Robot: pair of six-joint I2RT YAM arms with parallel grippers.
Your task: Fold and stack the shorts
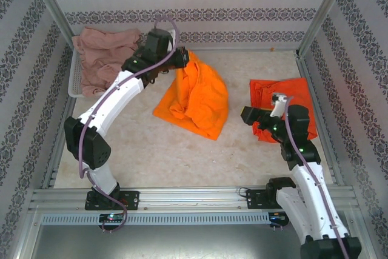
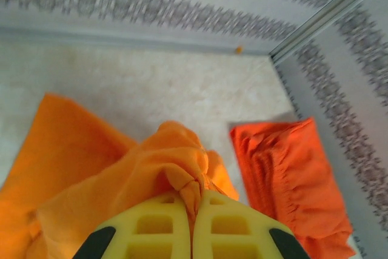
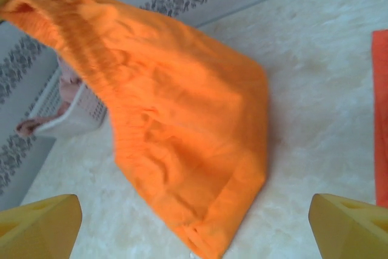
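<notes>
The left hand (image 2: 194,195) is clamped tight, its yellow fingers (image 2: 157,225) pressed together on a pinched fold of the bright orange shorts (image 2: 79,168). From the top view that hand sits high over the far middle of the counter (image 1: 151,150), so the pinched corner is raised. The rest of the cloth slopes down from it like a tent and spreads on the counter toward the near side, rumpled along its lower edge.

The right hand (image 3: 194,216) has its fingers spread wide, one yellow tip (image 3: 42,225) at each lower corner of its own camera's view, with nothing between them. It faces the hanging orange cloth from the right and is apart from it.

The red-orange shorts (image 1: 300,92) lie flat in a rough rectangle on the right of the counter, beside the right wall. The right arm reaches over their near part. They are set apart from the bright orange pair by a strip of bare counter.

Against the left wall at the far-left corner stands a white mesh basket (image 1: 74,83). The dusty pink shorts (image 1: 103,53) are bunched up in it, heaped above its rim and spilling over its far edge.
</notes>
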